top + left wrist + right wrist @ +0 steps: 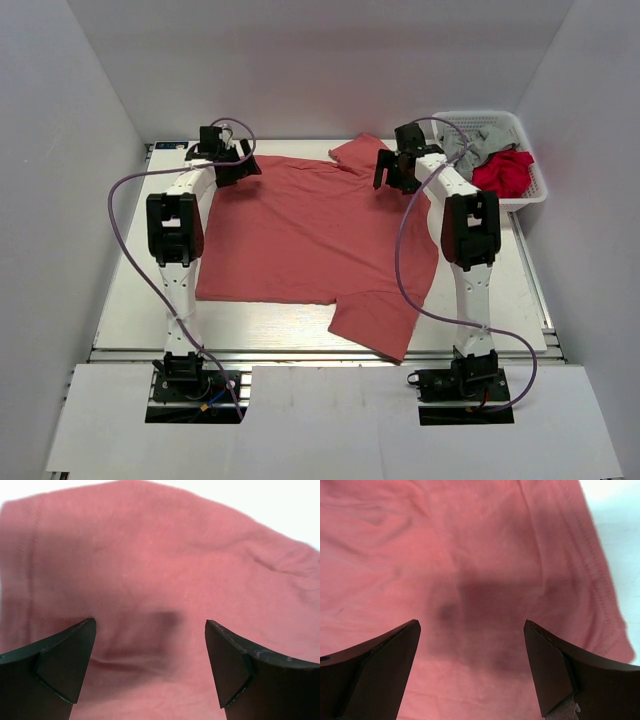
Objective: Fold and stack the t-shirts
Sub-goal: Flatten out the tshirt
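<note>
While the salmon-red t-shirt (300,235) is lying spread flat across the middle of the table (125,300), the left hand (238,168) is hanging just over its upper-left corner and the right hand (392,175) over the cloth beside the upper sleeve, both with fingers wide apart and holding nothing. To fold it well, I judge that each hand should be coming straight down and pinching only the top edge, at matching points, so the cloth is lifting evenly. The brighter red t-shirt (505,172) and grey t-shirt (478,140) are sitting in the basket (540,195) at upper right.
</note>
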You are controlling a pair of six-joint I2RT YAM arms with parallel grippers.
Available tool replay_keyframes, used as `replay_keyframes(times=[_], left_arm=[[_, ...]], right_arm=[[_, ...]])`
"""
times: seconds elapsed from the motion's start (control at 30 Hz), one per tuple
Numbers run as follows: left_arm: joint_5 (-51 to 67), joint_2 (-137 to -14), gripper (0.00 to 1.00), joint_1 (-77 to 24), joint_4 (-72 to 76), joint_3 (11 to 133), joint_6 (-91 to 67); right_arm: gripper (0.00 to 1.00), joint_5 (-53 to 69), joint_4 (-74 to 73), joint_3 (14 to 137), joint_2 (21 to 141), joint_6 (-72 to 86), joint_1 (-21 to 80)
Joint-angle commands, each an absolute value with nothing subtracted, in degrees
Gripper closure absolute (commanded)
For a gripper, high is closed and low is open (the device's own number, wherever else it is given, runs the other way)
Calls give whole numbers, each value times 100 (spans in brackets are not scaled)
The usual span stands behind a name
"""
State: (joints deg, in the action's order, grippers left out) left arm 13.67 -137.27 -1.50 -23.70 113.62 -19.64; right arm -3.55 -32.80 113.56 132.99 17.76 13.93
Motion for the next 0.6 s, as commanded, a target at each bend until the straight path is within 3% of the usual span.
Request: replay_keyframes(times=[0.0, 0.3, 0.57], left_arm=[[1495, -13860, 0, -158, -2442, 11531, -2048], [142, -13325, 0, -105, -3085, 10514, -2144], [333, -13315, 0, 0, -3068, 10502, -2206]], right_arm=[[10, -237, -3243, 11461, 13412, 2021, 1345], [10, -202, -3050, 11662, 13982, 2347, 1020], [10, -61, -3006, 12207, 14326, 2286, 862]])
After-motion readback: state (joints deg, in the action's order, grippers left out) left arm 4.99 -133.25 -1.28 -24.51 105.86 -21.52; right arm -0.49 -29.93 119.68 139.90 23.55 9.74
